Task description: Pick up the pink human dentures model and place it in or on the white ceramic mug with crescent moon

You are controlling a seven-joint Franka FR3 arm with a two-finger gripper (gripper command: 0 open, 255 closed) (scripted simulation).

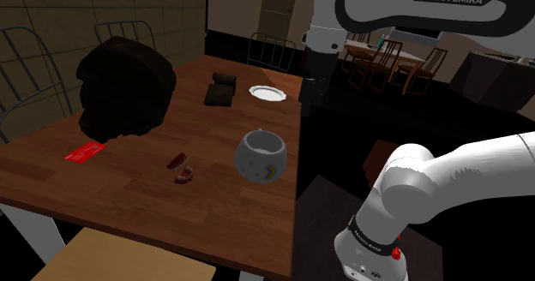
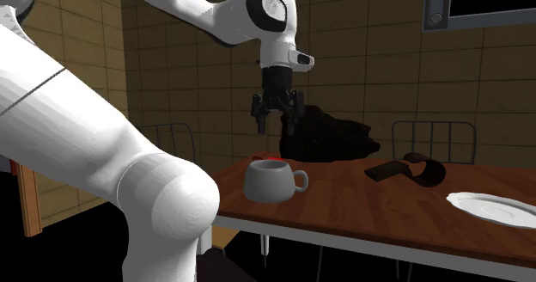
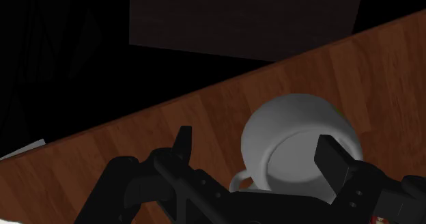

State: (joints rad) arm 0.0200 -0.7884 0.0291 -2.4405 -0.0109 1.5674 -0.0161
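- Item, dentures model [image 1: 182, 170]: pink-red gums with white teeth, lying on the wooden table [image 1: 111, 194]. It sits near the mug on the shoulder view's left, between the mug and a red card [image 1: 84, 152]. In the second exterior view a small red part of it [image 2: 273, 157] shows just behind the mug's rim.
- Item, white mug [image 1: 261, 157]: upright and empty, with a yellow crescent and dots on its side. Its handle points to the second exterior view's right.
- Progress: nothing done yet, by the look of it. The dentures are ungrasped and the mug holds nothing, so approach, grasp, lift, carry and release all remain.
- Gripper [image 2: 277, 127]: hangs well above the table, roughly over the mug and pointing down.
- Jaws: spread wide, empty, touching nothing. In the wrist view the two black fingers [image 3: 183, 144] stand apart, and the mug [image 3: 300, 144] shows far below between them.
- Other stock on the table: a large black lump [image 1: 124, 86], a dark folded object [image 1: 220, 91] and a white plate [image 1: 267, 92].
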